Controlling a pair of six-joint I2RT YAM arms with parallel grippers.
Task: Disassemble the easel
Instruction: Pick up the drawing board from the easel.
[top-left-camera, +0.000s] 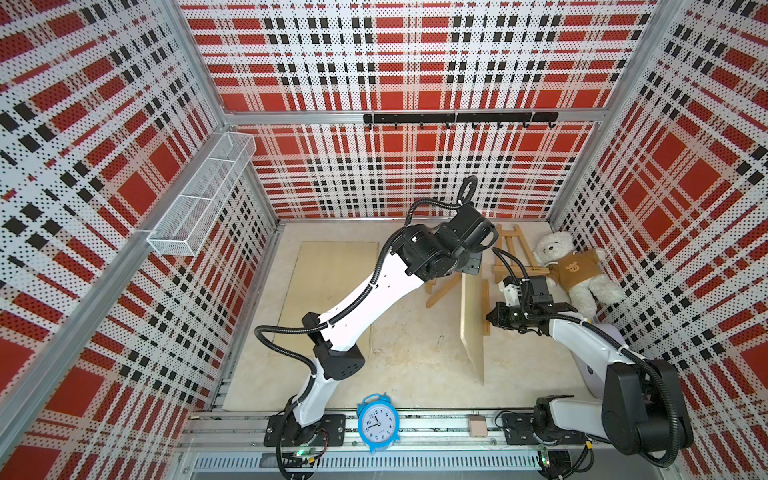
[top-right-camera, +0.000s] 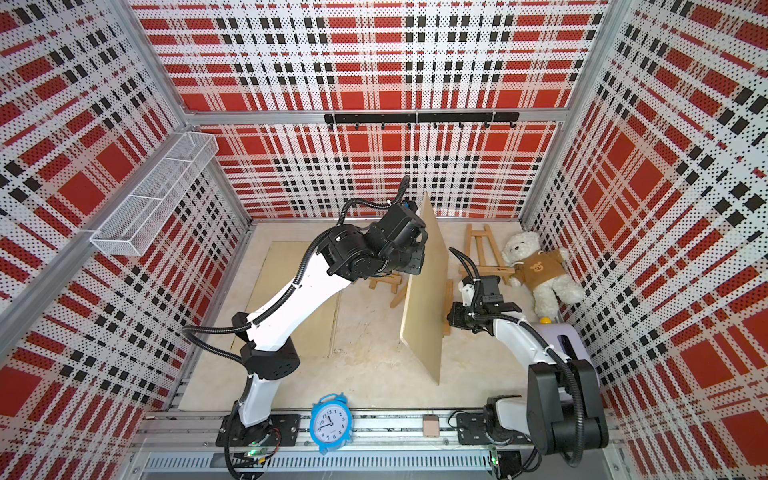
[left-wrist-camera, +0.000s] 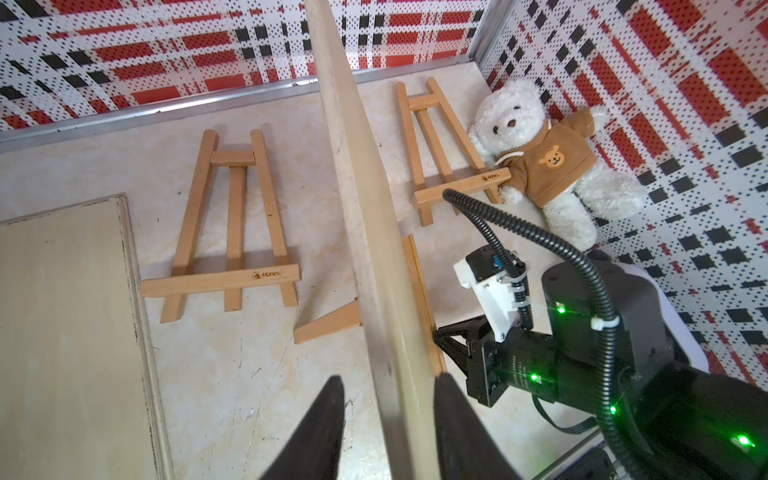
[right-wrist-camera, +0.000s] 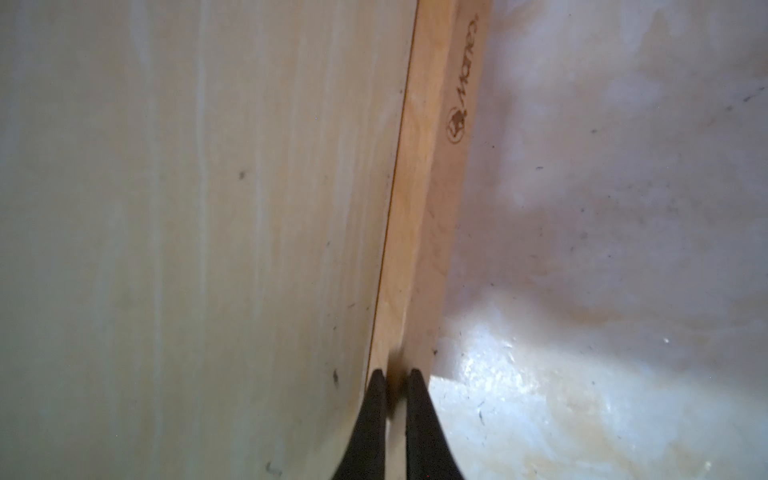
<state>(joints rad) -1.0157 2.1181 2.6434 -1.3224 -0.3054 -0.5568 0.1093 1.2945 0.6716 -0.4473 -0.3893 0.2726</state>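
While a spare panel and a flat easel lie toward the left, the board stands on edge mid-table on the standing easel. The left gripper sits astride its top rim with jaws apart, a gap showing beside one finger. The board looks thin, stiff and light, so a pinch on that rim should lift it cleanly, though it may swing. Just right of it, the right gripper is pinched tight on the ledge, a rigid, smooth strip that steadies the tippy frame; a teddy bear lies farther right.
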